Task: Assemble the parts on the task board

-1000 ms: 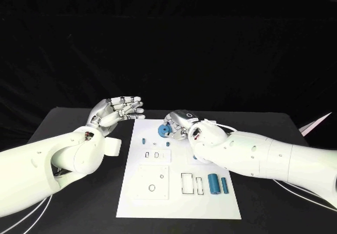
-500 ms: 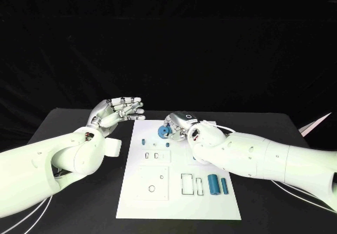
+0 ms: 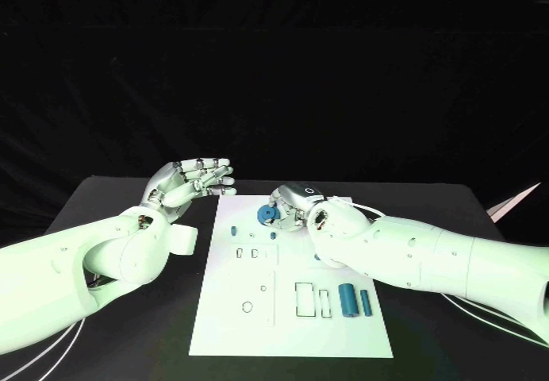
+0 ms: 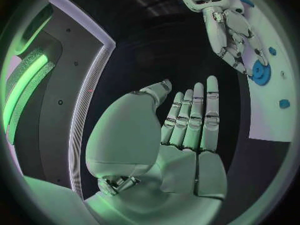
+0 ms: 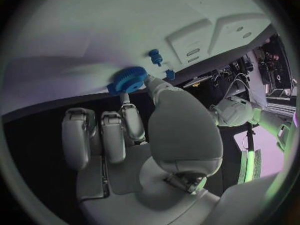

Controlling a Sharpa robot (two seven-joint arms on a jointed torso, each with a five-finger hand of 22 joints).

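Observation:
The white task board lies in the middle of the black table. At its far end a blue gear sits low on the board, and my right hand pinches it between thumb and a finger. The right wrist view shows that gear at the fingertips. The left wrist view shows the same gear under the right hand. My left hand is raised off the board's far left corner, fingers stretched to the right, holding nothing.
Two small blue pegs stand just in front of the gear. Two blue cylinders lie at the board's right side beside rectangular slots. Bare black table flanks the board.
My right hand and forearm have shifted slightly while the gear stays in the same spot. The left hand has not moved.

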